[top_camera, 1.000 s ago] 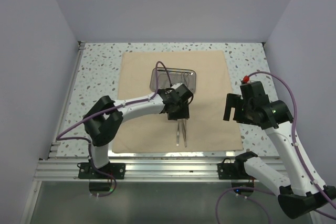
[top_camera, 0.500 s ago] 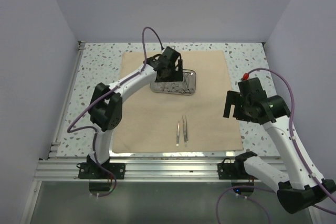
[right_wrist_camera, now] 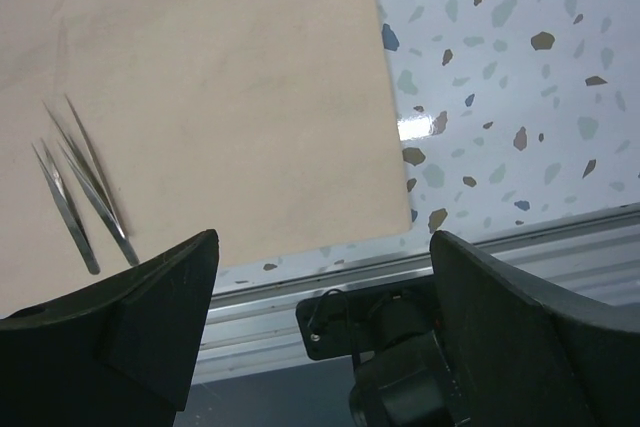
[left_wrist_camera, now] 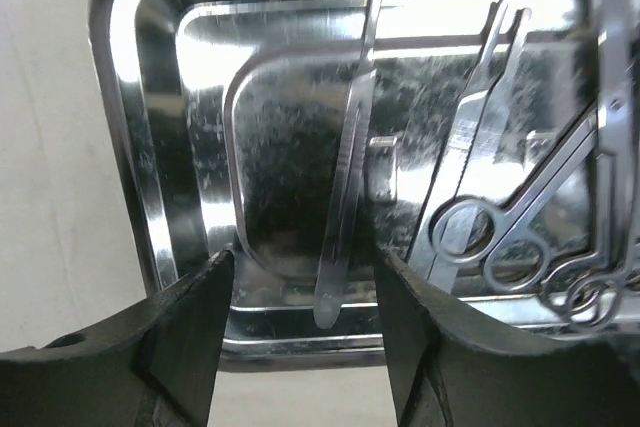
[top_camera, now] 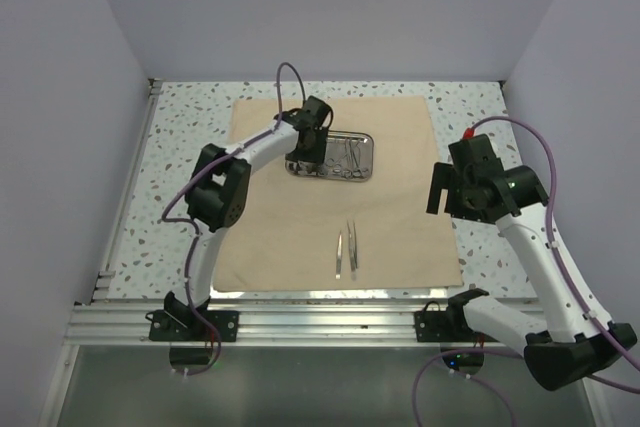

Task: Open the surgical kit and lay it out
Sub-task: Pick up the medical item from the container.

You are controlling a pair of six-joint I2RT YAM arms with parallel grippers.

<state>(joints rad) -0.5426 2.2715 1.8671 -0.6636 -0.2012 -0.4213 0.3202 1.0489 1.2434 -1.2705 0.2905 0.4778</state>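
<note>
Gapes at the left gripper, straddling a slim instrument inside the steel tray; ring-handled forceps beside; tray on the tan cloth wrap. Gapes too at the right gripper, over the wrap's near right corner; tweezers nearby.

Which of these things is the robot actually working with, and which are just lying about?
Part of the job:
beige cloth wrap; steel tray; the slim flat instrument and ring-handled instruments in it; two tweezers laid out on the cloth.

Just there:
speckled table; aluminium rail along its near edge.
</note>
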